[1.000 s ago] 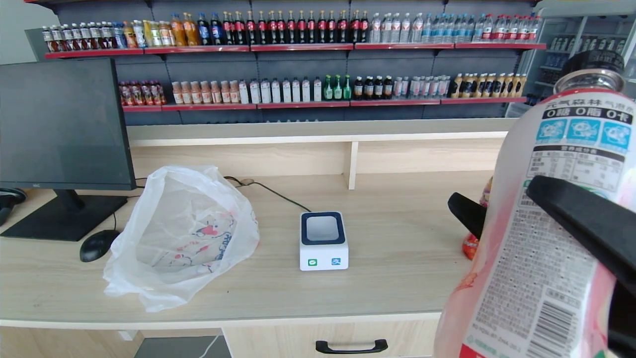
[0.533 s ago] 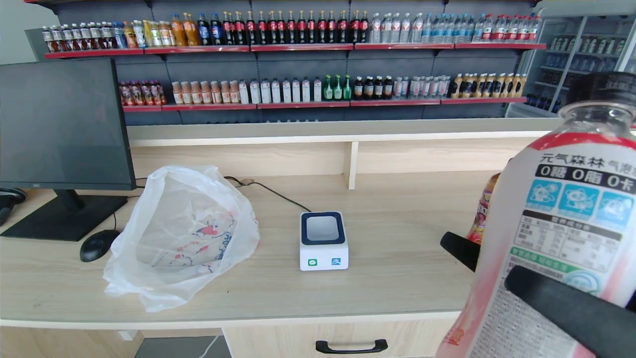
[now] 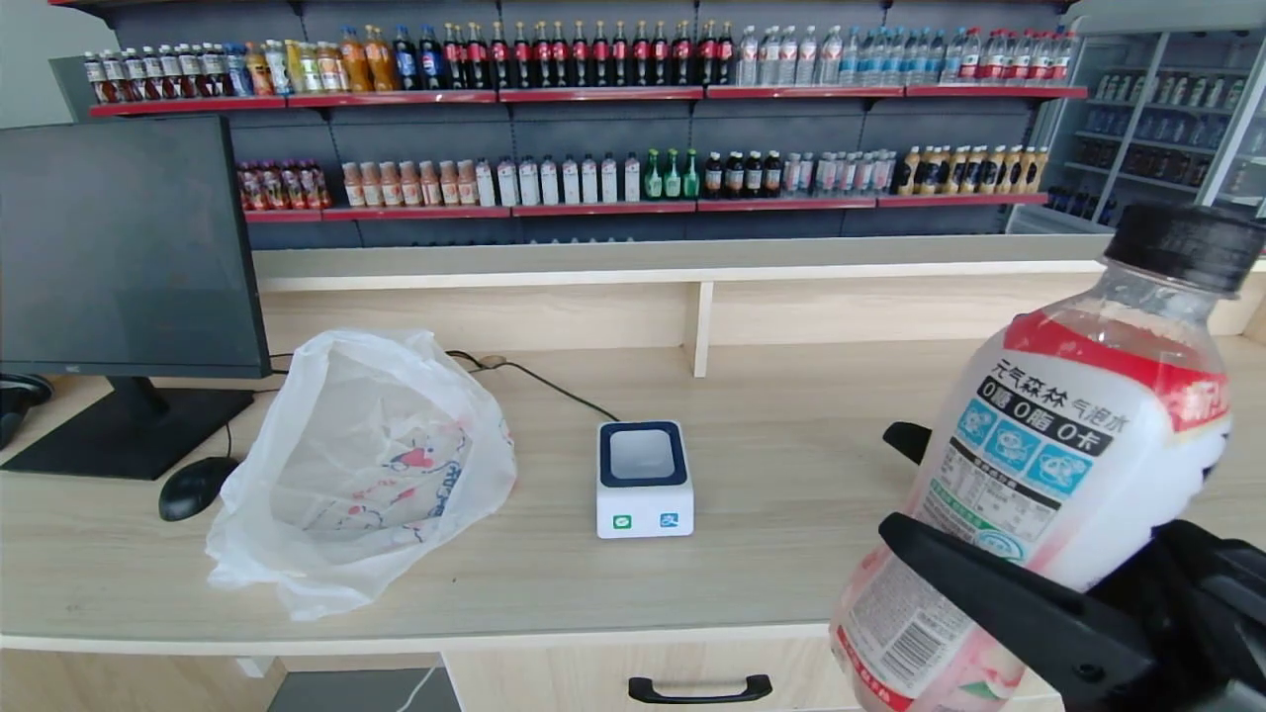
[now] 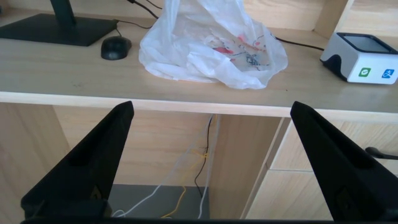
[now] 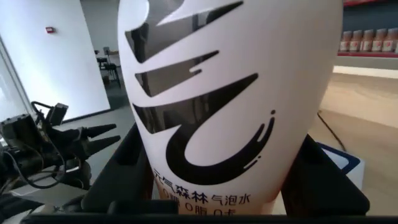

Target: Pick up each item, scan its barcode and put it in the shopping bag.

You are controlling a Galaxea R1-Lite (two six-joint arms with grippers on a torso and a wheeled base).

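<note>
Pink-labelled bottle (image 3: 1068,465), barcode (image 3: 911,648) showing, in right end effector (image 3: 905,483).

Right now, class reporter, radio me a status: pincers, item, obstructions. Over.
Right pincer shut on bottle, tilted, barcode showing low. Left pincer open, in front of counter edge. Bare counter between bottle and scanner; shopping bag left of it.

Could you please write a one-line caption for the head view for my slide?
Right gripper holds a tilted drink bottle; scanner and shopping bag sit on the counter.
</note>
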